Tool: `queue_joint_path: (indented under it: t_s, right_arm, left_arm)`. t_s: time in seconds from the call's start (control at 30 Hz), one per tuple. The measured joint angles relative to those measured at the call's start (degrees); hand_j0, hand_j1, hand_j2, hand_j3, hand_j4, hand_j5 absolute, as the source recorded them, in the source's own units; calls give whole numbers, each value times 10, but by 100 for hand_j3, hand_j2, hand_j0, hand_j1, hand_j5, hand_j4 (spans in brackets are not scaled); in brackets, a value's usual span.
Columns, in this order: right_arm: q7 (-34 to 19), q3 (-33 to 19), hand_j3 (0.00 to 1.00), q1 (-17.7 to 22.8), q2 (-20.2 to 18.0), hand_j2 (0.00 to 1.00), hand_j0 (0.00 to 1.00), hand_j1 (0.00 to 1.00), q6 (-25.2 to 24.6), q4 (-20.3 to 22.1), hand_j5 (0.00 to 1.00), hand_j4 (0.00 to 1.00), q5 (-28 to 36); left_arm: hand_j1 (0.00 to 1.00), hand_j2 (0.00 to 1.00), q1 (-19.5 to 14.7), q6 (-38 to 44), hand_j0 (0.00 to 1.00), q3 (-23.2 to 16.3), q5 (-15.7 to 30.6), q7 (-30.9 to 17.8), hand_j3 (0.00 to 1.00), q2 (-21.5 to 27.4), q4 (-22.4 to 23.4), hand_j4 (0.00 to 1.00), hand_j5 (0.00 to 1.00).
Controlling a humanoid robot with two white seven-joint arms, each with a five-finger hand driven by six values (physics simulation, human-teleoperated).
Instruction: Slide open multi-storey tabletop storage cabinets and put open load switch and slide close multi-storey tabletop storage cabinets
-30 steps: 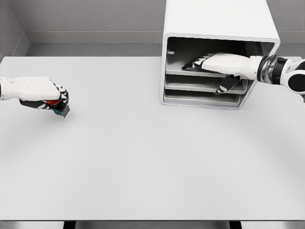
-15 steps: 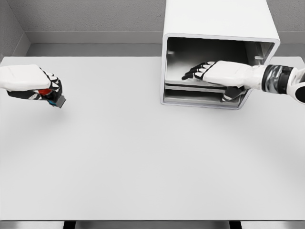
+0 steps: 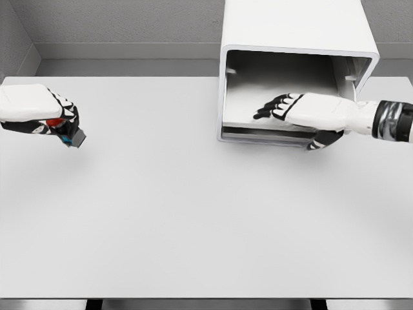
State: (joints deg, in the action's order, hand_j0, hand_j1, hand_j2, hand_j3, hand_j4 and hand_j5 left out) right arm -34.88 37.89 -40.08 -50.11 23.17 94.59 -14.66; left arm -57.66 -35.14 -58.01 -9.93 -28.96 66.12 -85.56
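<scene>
Left hand [image 3: 40, 115] at the tabletop's [image 3: 193, 219] left edge, fingers curled tight around the load switch [image 3: 66, 132], held just above the surface. Storage cabinet [image 3: 297, 39] at back right edge, front open. Right hand [image 3: 310, 116] at its opening, fingers extended flat, thumb under a shelf edge.

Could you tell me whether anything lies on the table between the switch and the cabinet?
Nothing visible does: the table is bare between the switch in the left hand and the cabinet. The right hand occupies the cabinet's opening.
</scene>
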Motion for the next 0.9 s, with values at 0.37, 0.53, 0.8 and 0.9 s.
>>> queue_joint_path:
  t_s: [0.37,0.53,0.8,0.9]
  right_arm:
    - [-1,-13,100,16,-14,100,100,100,3,5,100,100,-4]
    - [1,-15,100,26,-20,100,100,100,2,11,100,100,-6]
    - [1,-35,100,58,-43,100,100,100,23,30,100,100,-1]
    - [0,-48,100,60,-52,100,100,100,30,34,100,100,-3]
  left_arm:
    - [44,44,-33,0,44,-1,16,0,44,-6,0,44,44]
    - [44,44,-38,0,44,-3,20,-2,44,-33,-7,44,44]
    - [44,44,-47,0,44,-3,37,0,44,-53,-29,44,44]
    - [44,44,-55,0,44,-3,47,0,44,-51,-30,44,44]
